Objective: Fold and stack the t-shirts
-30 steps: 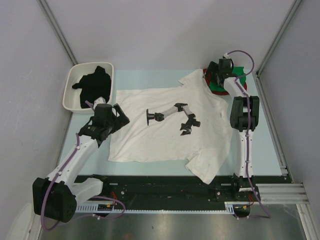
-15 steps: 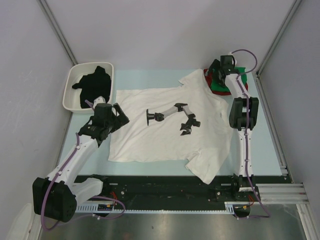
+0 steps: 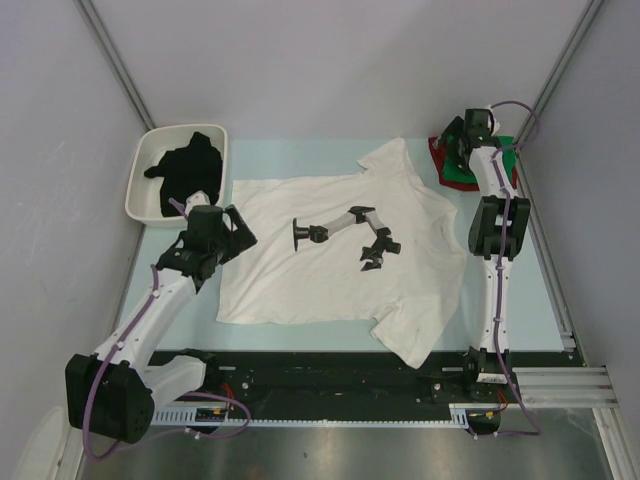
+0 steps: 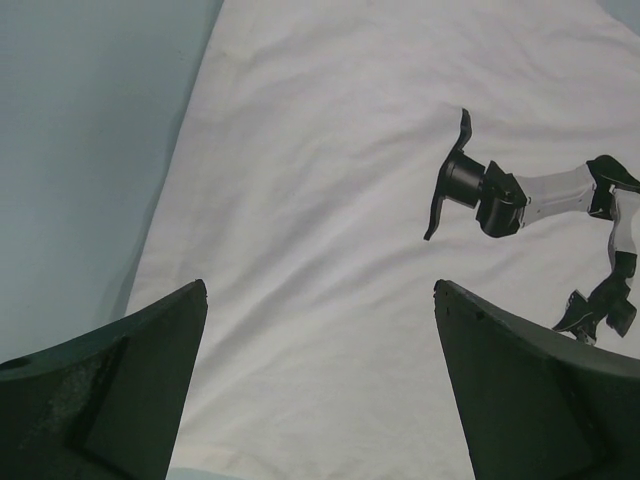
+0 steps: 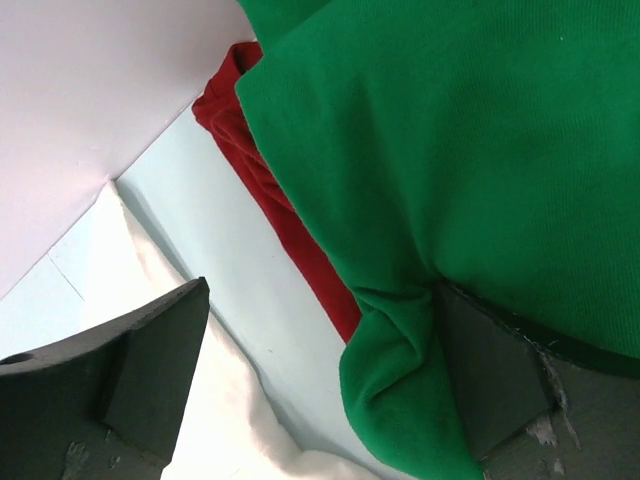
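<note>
A large white t-shirt (image 3: 320,280) with a printed robot arm lies spread flat mid-table. My left gripper (image 3: 240,232) hovers open over its left edge; the left wrist view shows only white cloth (image 4: 320,180) between the fingers. At the back right a folded green t-shirt (image 3: 463,172) lies on a red t-shirt (image 3: 441,160). My right gripper (image 3: 456,143) stands open at their left side. In the right wrist view, one finger (image 5: 490,370) presses against a fold of the green cloth (image 5: 450,150), with the red edge (image 5: 270,190) and the white sleeve (image 5: 150,330) beside it. A black t-shirt (image 3: 188,170) sits bunched in the tray.
The white rounded tray (image 3: 138,195) stands at the back left, close to my left arm. Grey walls enclose the pale blue table on three sides. A black rail with both arm bases runs along the near edge, and a metal rail runs along the right edge.
My right gripper has swung right, and the green and red stack has slid right with it, off the white shirt's sleeve. The left arm has not moved.
</note>
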Robot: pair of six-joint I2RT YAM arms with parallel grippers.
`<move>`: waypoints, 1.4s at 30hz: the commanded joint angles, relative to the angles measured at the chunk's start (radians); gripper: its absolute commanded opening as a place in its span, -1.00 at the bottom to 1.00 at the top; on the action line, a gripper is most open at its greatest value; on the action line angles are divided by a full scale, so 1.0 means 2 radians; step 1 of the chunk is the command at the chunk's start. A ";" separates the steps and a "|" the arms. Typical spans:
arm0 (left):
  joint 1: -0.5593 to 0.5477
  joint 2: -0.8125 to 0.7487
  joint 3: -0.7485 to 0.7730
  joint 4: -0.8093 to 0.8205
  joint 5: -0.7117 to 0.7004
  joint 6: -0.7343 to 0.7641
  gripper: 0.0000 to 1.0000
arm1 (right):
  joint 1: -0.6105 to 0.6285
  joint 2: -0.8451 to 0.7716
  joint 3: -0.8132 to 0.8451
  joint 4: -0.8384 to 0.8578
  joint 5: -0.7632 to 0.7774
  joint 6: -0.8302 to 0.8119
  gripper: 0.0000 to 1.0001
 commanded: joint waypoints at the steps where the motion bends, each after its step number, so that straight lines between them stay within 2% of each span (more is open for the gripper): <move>1: 0.004 0.007 0.022 0.004 -0.011 0.012 0.99 | -0.026 0.027 -0.009 -0.023 0.025 0.002 0.99; 5: 0.003 0.008 0.028 0.001 -0.013 0.013 0.99 | -0.021 -0.013 -0.044 0.052 -0.055 0.022 0.99; 10: 0.005 0.000 0.035 -0.006 -0.004 0.019 0.99 | -0.006 -0.122 -0.115 0.131 -0.086 0.020 0.99; 17: 0.006 0.000 0.023 0.000 0.013 0.018 1.00 | 0.032 -0.194 -0.124 0.043 -0.121 -0.004 0.99; 23: 0.006 0.017 0.012 0.020 0.038 0.006 1.00 | 0.087 -0.242 -0.235 0.057 -0.106 -0.006 0.99; 30: 0.006 0.021 -0.001 0.036 0.054 -0.003 0.99 | 0.111 -0.240 -0.304 0.079 -0.108 -0.001 0.99; 42: 0.007 0.028 -0.005 0.036 0.044 0.003 1.00 | 0.122 -0.168 -0.257 0.054 -0.080 -0.021 1.00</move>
